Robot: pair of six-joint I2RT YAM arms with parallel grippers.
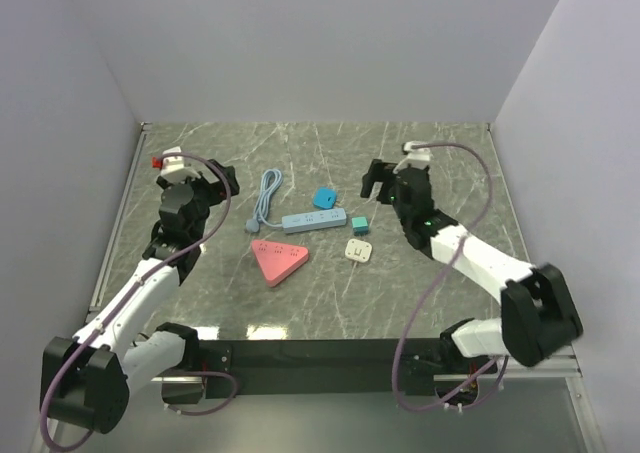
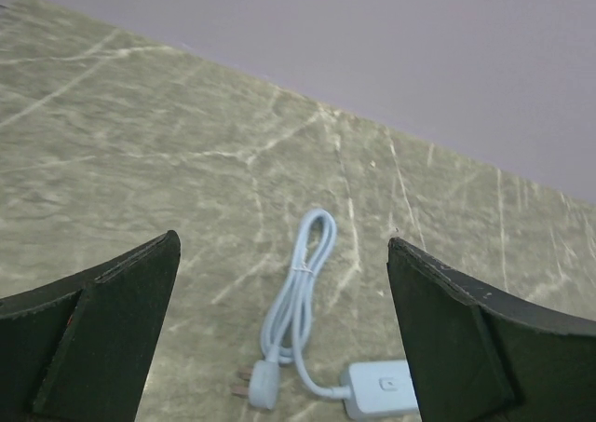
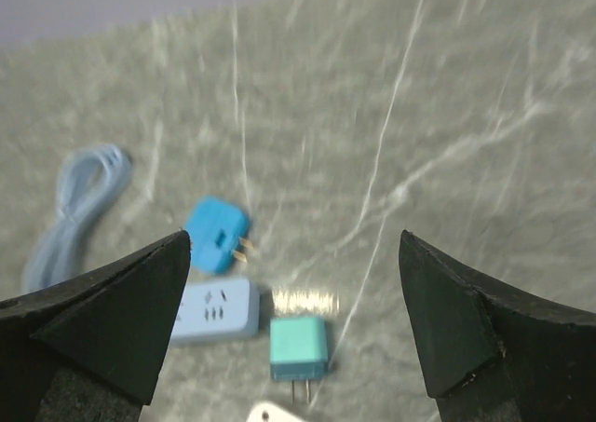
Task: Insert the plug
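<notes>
A light blue power strip (image 1: 312, 220) lies mid-table, its coiled cable (image 1: 267, 198) to its left. A blue plug (image 1: 326, 197) lies just behind it, a teal plug (image 1: 358, 221) at its right end, and a white plug (image 1: 359, 250) nearer. My left gripper (image 1: 222, 181) is open and empty, left of the cable; its wrist view shows the cable (image 2: 303, 292) and the strip's end (image 2: 382, 391) between its fingers (image 2: 93, 338). My right gripper (image 1: 378, 180) is open and empty, above and right of the plugs; its wrist view shows the blue plug (image 3: 214, 236), teal plug (image 3: 298, 345) and strip (image 3: 216, 312).
A pink triangular object (image 1: 279, 260) lies in front of the strip, to the left. White walls enclose the marble table (image 1: 450, 183) at the back and on both sides. A metal rail (image 1: 120, 213) runs along the left edge.
</notes>
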